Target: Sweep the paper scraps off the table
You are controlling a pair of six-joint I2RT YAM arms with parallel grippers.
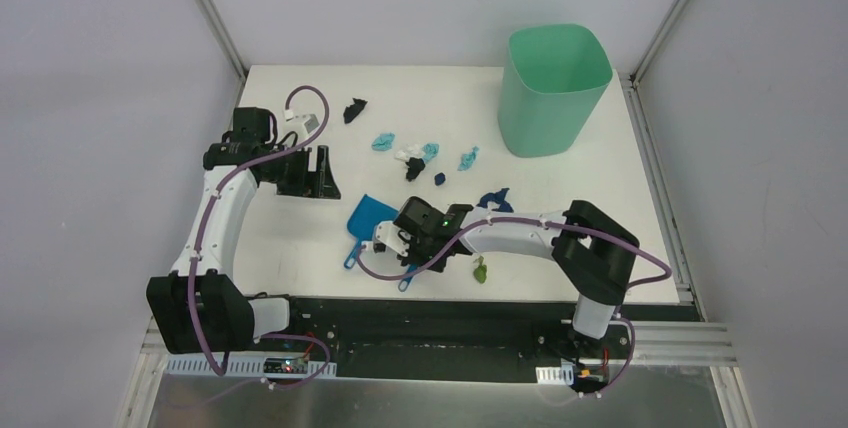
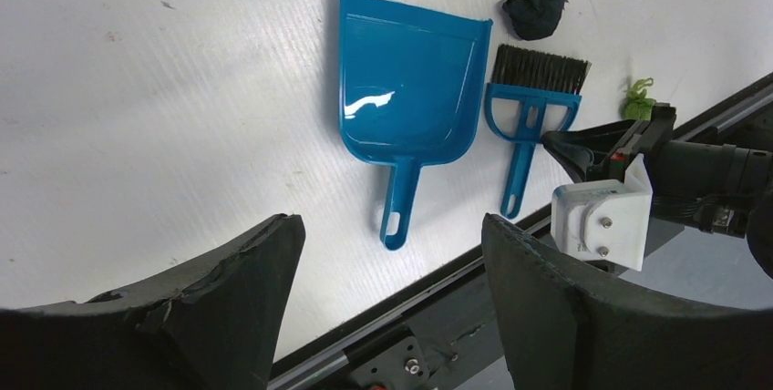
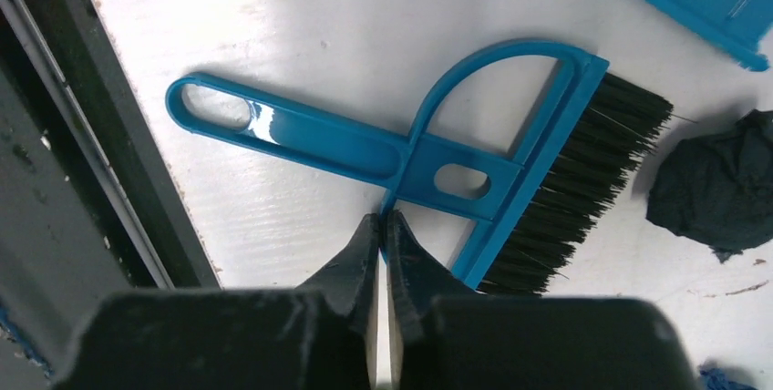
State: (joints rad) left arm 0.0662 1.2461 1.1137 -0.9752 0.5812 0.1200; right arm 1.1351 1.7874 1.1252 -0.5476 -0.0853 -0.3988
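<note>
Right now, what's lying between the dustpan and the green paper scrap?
The blue hand brush lies between the dustpan and the green scrap, close beside the dustpan. The left wrist view shows it best.

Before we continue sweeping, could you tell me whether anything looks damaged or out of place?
One finger of the left gripper has a ragged, chipped-looking upper edge, unlike its smoother partner. Otherwise, only the paper scraps lie strewn across the table.

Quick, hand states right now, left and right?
Left hand: open, holding nothing.
Right hand: closed, tips at the brush; a grip on it cannot be told.
</note>
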